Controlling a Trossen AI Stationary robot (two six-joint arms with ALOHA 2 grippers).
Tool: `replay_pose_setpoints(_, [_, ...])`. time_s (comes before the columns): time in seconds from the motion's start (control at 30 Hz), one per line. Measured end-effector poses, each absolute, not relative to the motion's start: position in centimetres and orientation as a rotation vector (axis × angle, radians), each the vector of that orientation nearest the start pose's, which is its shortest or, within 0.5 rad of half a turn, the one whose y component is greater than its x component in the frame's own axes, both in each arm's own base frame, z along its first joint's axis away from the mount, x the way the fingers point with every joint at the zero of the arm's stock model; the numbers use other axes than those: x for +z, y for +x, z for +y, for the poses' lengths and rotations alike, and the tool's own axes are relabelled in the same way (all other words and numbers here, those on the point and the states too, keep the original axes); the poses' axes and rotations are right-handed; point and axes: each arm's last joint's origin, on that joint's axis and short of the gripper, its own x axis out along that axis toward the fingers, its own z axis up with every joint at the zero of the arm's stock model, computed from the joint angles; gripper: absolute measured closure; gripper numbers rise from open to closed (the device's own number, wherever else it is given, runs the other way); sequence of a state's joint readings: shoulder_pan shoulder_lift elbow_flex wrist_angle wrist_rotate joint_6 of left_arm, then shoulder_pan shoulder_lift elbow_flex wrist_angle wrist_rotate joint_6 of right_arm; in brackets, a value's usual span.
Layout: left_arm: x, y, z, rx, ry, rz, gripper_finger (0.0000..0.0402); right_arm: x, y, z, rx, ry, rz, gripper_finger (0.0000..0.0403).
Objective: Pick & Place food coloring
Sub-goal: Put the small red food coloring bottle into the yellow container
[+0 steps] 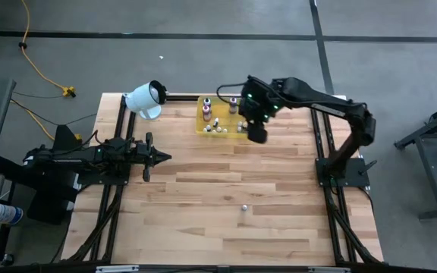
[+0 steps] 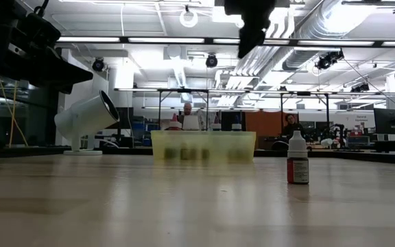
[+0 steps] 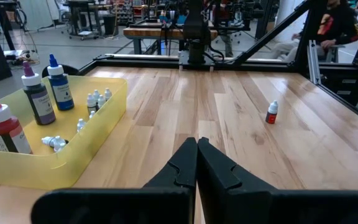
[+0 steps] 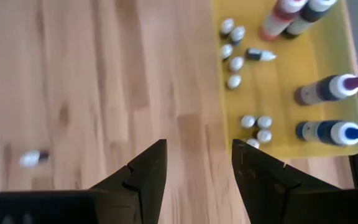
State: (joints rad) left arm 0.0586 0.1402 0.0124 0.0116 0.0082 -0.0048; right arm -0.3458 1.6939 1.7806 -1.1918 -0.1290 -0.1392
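Observation:
One small food coloring bottle [image 2: 297, 159], dark red with a white cap, stands upright on its base on the bare wood, alone near the table's middle [image 1: 243, 206]. Several more bottles, whitish droppers [image 4: 234, 63] and taller ones with coloured bodies [image 3: 59, 87], lie or stand in the yellow tray [image 1: 200, 114] at the far side. My right gripper [image 4: 197, 168] hangs open and empty high above the tray's near right corner [image 1: 256, 135]. My left gripper [image 3: 196, 155] is shut and level at the table's left [image 1: 161, 157], holding nothing.
A big white cylinder [image 1: 144, 98] leans tilted at the far left beside the tray. Bare wood stretches between the tray and the lone bottle. Black frame rails run along the table's left and right edges. People sit in the room beyond the table.

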Motion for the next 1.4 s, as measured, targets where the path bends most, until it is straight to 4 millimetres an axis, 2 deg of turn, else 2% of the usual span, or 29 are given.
replay_pose_setpoints(0.13, [15.7, 10.5, 0.6, 0.051, -0.009, 0.116, 0.0401, 36.3, 30.0, -8.8, -0.050, 0.068, 1.100, 0.0233])
replay_pose_setpoints(0.27, [15.7, 10.5, 0.6, 0.051, -0.009, 0.116, 0.0401, 35.4, 28.2, -6.9, 0.006, 0.029, 1.129, 0.0233])
replay_pose_setpoints(0.63, [15.8, 10.5, 0.6, 0.050, -0.009, 0.116, 0.0401, 29.9, 22.1, -2.5, 0.117, 0.003, 1.212, 0.0233])
replay_pose_setpoints(0.83, [15.8, 10.5, 0.6, 0.051, -0.009, 0.116, 0.0401, 27.1, 19.7, 0.2, 0.173, 0.013, 1.299, 0.0234])
replay_pose_setpoints(1.07, [15.8, 10.5, 0.6, 0.051, -0.009, 0.116, 0.0401, 24.0, 19.0, 3.8, 0.223, -0.007, 1.395, 0.0233])
replay_pose_setpoints(1.4, [15.8, 10.5, 0.6, 0.051, -0.009, 0.116, 0.0401, 21.9, 20.6, 7.7, 0.294, -0.040, 1.378, 0.0234])
